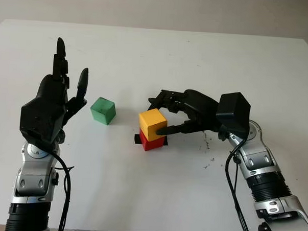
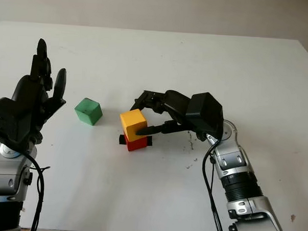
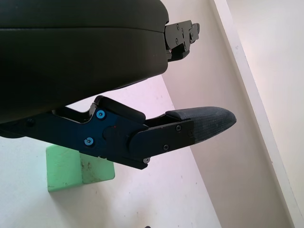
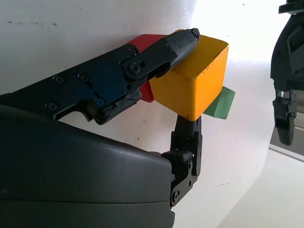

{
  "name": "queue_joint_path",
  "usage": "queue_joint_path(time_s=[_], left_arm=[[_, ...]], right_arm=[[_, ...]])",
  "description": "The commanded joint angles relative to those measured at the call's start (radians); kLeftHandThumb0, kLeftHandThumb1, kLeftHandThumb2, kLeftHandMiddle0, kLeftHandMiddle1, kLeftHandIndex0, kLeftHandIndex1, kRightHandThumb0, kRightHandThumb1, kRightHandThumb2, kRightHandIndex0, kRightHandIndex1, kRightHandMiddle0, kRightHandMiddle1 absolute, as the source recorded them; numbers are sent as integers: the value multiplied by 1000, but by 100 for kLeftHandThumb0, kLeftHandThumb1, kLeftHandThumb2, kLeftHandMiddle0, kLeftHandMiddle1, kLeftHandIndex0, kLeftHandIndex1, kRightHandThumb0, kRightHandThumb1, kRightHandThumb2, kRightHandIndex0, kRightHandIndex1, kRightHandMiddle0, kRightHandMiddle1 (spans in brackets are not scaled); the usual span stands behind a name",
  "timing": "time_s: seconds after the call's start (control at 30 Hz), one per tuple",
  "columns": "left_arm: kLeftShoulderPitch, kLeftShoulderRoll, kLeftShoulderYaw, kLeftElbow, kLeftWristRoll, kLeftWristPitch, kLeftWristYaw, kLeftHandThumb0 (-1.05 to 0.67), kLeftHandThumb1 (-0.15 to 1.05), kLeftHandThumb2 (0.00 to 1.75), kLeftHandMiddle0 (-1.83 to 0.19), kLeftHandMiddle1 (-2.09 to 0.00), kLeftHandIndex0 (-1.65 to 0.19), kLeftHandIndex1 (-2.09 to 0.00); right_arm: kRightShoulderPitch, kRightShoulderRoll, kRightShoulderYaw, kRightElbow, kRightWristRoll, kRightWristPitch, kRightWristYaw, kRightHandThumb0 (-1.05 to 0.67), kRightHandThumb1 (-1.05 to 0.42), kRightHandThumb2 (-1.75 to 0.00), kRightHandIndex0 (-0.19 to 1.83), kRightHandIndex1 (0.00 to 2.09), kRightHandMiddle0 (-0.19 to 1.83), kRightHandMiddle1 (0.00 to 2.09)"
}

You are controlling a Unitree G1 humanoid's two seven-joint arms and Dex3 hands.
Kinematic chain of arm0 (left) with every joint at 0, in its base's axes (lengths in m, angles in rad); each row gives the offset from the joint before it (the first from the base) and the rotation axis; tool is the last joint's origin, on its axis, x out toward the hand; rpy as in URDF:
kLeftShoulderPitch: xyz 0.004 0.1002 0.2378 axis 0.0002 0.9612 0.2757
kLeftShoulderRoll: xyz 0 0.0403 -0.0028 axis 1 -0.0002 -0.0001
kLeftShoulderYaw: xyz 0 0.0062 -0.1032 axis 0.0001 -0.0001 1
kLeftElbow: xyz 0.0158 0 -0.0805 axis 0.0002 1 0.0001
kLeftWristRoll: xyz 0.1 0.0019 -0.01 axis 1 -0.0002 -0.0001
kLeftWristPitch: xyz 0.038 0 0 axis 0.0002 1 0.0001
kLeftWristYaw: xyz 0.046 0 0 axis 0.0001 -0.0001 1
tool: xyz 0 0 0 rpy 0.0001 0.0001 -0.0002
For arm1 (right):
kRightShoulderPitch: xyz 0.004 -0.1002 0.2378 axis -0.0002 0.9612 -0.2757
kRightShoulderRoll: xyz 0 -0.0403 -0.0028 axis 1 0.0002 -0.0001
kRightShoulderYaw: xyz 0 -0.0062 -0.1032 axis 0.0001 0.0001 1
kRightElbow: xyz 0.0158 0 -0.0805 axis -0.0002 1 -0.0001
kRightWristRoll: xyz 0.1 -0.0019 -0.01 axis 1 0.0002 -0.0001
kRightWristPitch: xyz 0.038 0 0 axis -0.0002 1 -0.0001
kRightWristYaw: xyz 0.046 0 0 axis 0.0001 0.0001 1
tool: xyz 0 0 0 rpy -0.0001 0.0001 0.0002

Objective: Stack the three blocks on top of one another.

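While the right hand (image 1: 167,116) grasps the yellow block (image 1: 152,123), its fingers (image 4: 183,42) bracket that block on opposite faces: one finger lies along the near face, the others reach round the far side. Directly beneath the fingers, the yellow block sits on the red block (image 1: 153,142), turned slightly out of line with it so that one corner overhangs. The red block in turn stands on a strip of black tape (image 1: 138,140) that marks the stacking spot on the white table (image 1: 197,56). Whether the fingers press the yellow block or merely touch it cannot be told.

Beyond the far fingers, away from the right hand, the green block (image 1: 103,110) stands alone on the table, apart from the stack. Just beside it on the outer side, the left hand (image 1: 52,108) is raised above the table, open and holding nothing, its fingers (image 1: 81,84) pointing upward; in the left wrist view the green block shows just past them.

Judged from this arrangement, the step in hand is the placing of the second block; two of three are stacked. The next move calls for the right fingers to let go without dragging the yellow block, then for the green block to be lifted and set squarely on top. The misalignment may make that last placement less stable.
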Motion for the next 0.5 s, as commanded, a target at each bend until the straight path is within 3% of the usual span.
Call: queue_joint_path(time_s=[0.0,0.47], left_arm=[[7,4,-2,-17,-2,-4,0,-68,105,64,19,0,19,0],[9,6,-3,-18,2,-5,0,-67,105,65,19,-1,19,0]], right_arm=[[7,-3,1,-18,2,-10,2,-65,-92,-6,24,5,51,132],[16,-14,5,-11,-23,-61,-3,-65,-94,-6,23,5,49,129]])
